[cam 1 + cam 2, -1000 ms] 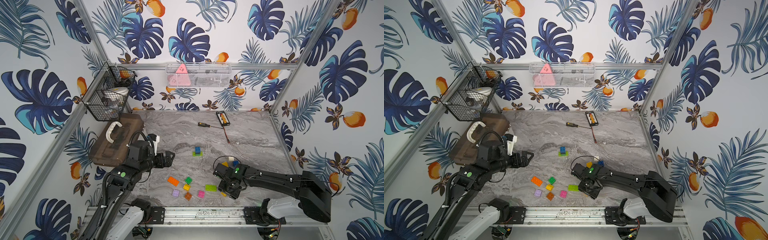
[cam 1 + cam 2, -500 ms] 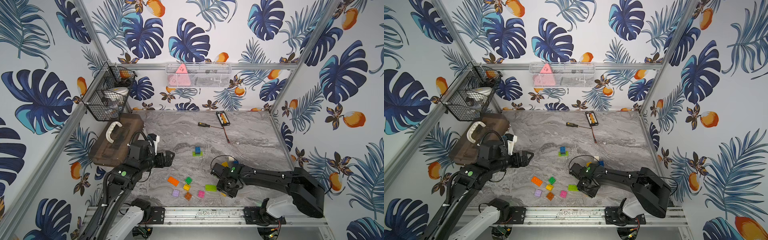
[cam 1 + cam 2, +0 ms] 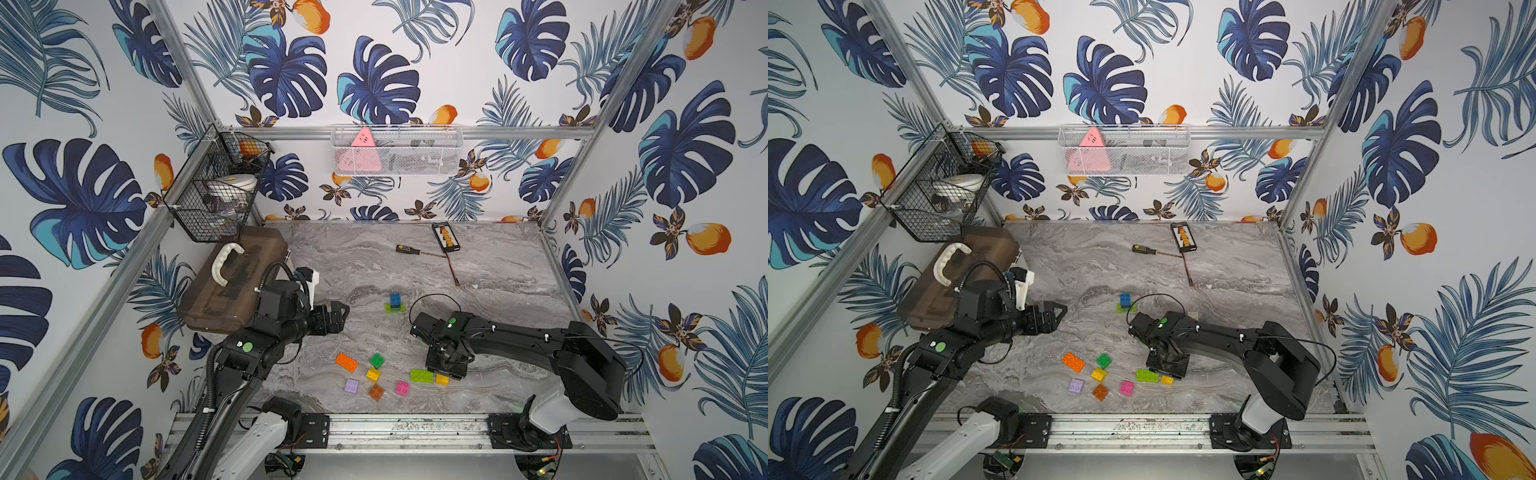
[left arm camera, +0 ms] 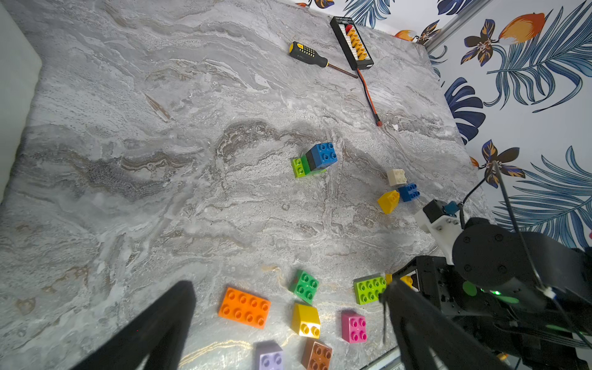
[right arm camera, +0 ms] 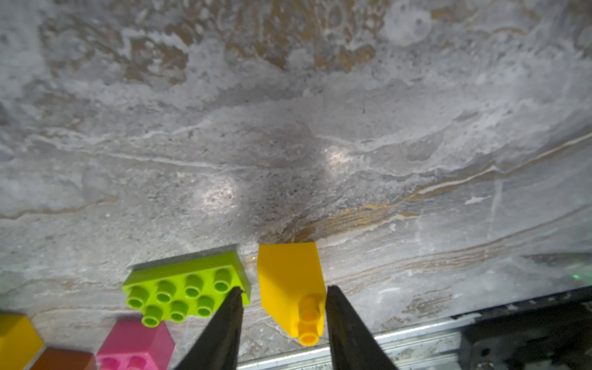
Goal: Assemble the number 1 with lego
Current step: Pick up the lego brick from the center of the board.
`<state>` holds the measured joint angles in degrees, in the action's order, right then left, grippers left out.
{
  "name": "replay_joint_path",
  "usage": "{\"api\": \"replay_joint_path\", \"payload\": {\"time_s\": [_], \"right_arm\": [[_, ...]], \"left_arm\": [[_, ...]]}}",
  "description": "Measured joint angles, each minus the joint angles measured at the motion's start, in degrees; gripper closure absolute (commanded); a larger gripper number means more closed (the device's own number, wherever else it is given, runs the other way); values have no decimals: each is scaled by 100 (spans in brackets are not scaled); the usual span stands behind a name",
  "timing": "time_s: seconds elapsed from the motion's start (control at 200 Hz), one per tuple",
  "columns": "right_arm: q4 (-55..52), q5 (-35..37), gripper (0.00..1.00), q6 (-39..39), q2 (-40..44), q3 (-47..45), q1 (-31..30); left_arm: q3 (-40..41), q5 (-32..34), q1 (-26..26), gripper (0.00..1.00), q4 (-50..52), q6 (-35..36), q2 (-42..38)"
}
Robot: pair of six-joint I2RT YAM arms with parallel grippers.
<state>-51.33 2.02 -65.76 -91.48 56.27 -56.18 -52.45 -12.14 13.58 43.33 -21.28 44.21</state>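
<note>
Mid-pickup, the right hand (image 5: 283, 288) straddles the yellow brick (image 5: 288, 272) on the counter (image 5: 288, 128) beside the lime brick (image 5: 185, 285), jaws apart and unclamped, so it likely must close squarely next; the left hand (image 3: 341, 318) hangs wide apart.

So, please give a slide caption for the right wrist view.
Right gripper straddles a yellow brick beside a lime green brick.
</note>
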Motion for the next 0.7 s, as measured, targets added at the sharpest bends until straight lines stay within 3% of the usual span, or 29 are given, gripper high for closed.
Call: {"api": "replay_joint_path", "payload": {"time_s": [0.31,0.701], "right_arm": [[-201,44,52,782,229,-61,2],[490,-105,54,774,660,-649,-13]], "left_arm": [[0,17,0,1,2,0,-4],[0,17,0,1,2,0,-2]]}}
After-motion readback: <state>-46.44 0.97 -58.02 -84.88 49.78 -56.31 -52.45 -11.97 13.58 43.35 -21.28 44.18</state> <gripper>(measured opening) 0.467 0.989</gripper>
